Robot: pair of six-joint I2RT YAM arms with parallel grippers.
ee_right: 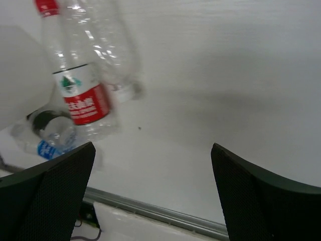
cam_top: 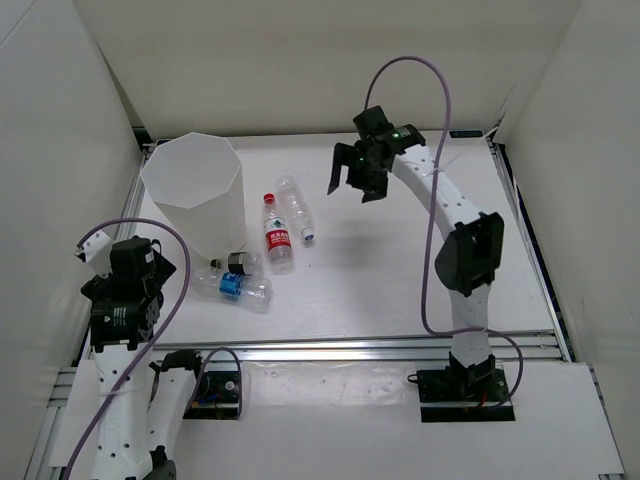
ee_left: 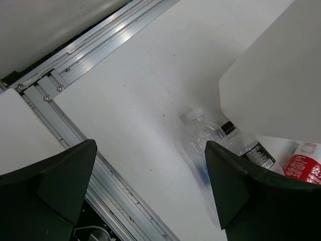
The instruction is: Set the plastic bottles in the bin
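Right now your left tool [ee_left: 150,198] stands wide open with nothing between its fingers. It hangs over the near left corner of the table [cam_top: 400,280], by the metal rail.

Your right tool [cam_top: 355,186] is also spread wide and empty. It is raised above the far middle of the table, to the right of the bottles and apart from them.

All four plastic bottles lie on the table, outside the bin [cam_top: 215,215]. The bin stands upright at the far left.

- **Red-capped bottle** [cam_top: 277,233]: it lies just right of the bin, with its cap pointing to the far side.
- **Unlabelled bottle** [cam_top: 296,207]: it lies close beside the red-capped one on its right, at a slight angle to it. You cannot tell whether the two touch.
- **Black-capped bottle** [cam_top: 240,262]: it lies at the foot of the bin, on the near side.
- **Blue-labelled bottle** [cam_top: 236,288]: it lies just nearer to you than the black-capped one, close alongside it.

In your left wrist view, the blue-labelled bottle's white cap and the black cap both show ahead of the open fingers [ee_left: 50,191], under the bin's wall.
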